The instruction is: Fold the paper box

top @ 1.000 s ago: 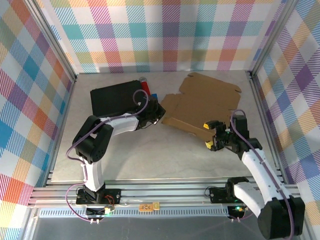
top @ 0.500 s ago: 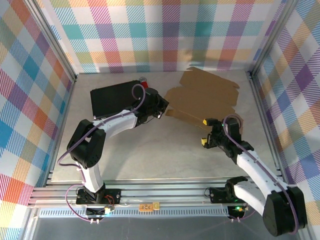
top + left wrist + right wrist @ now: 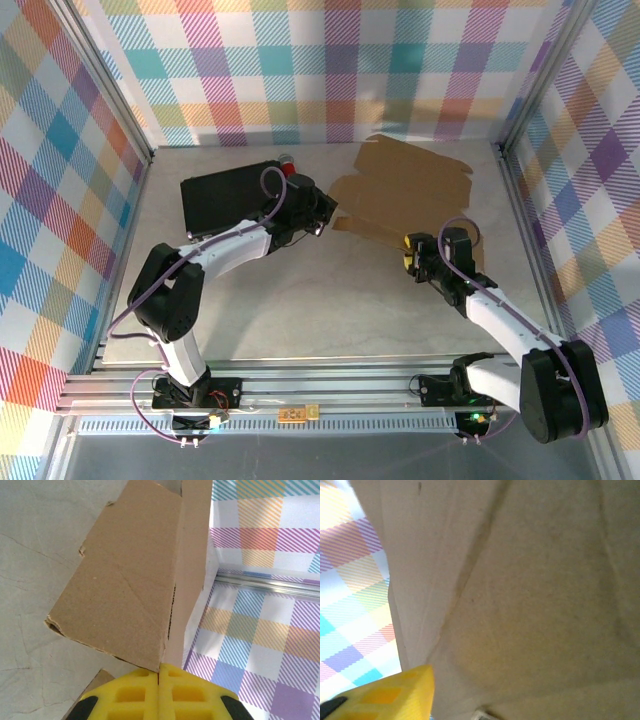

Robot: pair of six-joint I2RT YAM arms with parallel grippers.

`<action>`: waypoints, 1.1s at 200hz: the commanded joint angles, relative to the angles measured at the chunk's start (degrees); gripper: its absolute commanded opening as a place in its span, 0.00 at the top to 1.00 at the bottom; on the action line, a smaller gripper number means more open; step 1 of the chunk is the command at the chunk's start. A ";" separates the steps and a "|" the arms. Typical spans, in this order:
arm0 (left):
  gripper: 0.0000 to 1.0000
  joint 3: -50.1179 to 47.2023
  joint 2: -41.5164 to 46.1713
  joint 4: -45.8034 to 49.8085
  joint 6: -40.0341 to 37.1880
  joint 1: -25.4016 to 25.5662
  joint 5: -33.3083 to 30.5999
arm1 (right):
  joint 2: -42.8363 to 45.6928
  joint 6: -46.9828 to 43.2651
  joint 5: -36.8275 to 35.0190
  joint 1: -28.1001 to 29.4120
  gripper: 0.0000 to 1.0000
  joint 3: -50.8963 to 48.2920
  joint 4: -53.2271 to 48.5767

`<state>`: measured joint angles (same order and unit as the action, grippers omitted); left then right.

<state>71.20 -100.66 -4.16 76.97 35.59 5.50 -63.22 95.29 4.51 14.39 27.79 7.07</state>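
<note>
Status, left to right: black flat case (image 3: 225, 195) lies on the table (image 3: 300, 300) just left of your left claw (image 3: 320, 213), with a red cylinder (image 3: 289, 169) at its far corner. Left claw's yellow pads (image 3: 135, 692) are pressed together. In the left wrist view, a flap corner of the paper box (image 3: 125, 590) (image 3: 410, 185) runs right into the seam between them, so it reads as pinching that flap. The flap sits tilted up off the table, straight ahead of the claw. Rest of the box spreads mostly flat to the right of that claw and beyond it toward the back wall, a brown sheet with flaps and tabs out. Your right claw (image 3: 409, 254) sits at the box's near edge, with the sheet directly beyond its tips. Right wrist view has cardboard close up over one yellow finger (image 3: 390, 695). The right claw is partly spread and closing, not yet shut on the sheet.
</note>
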 commanded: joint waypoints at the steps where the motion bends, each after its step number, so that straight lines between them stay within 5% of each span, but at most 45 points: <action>1: 1.00 -0.25 3.17 0.88 0.69 0.52 1.16 | -0.11 -2.11 -1.84 0.02 0.69 2.19 3.33; 28: 1.00 -0.97 4.30 1.50 0.64 0.52 1.01 | 1.31 -2.56 -1.36 0.02 1.00 7.10 -6.46; 43: 1.00 -0.97 4.91 2.17 0.79 0.44 1.03 | 2.13 -2.28 -1.64 0.00 1.00 10.21 -12.32; 71: 0.52 0.19 7.27 4.48 1.27 0.31 2.02 | 3.28 -1.01 -3.36 -0.21 1.00 15.45 -17.26; 99: 0.34 3.57 11.72 10.50 -2.36 -1.27 1.21 | 1.78 -5.74 -3.27 -1.19 1.00 26.74 -25.22; 149: 0.32 12.44 19.93 27.63 -16.73 -6.92 -5.97 | -0.85 -23.81 -4.51 -1.47 1.00 49.79 -38.76; 191: 0.32 11.79 26.71 29.07 -22.33 -11.35 -11.54 | 1.43 -38.24 -2.77 -1.49 1.00 63.84 -42.82; 220: 0.32 12.65 28.31 29.13 -23.59 -14.19 -11.02 | 0.13 -39.26 -2.64 -1.54 1.00 72.12 -45.39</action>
<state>82.81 -73.10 22.57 57.08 23.46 -4.23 -62.89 61.84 1.08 13.08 93.71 -35.24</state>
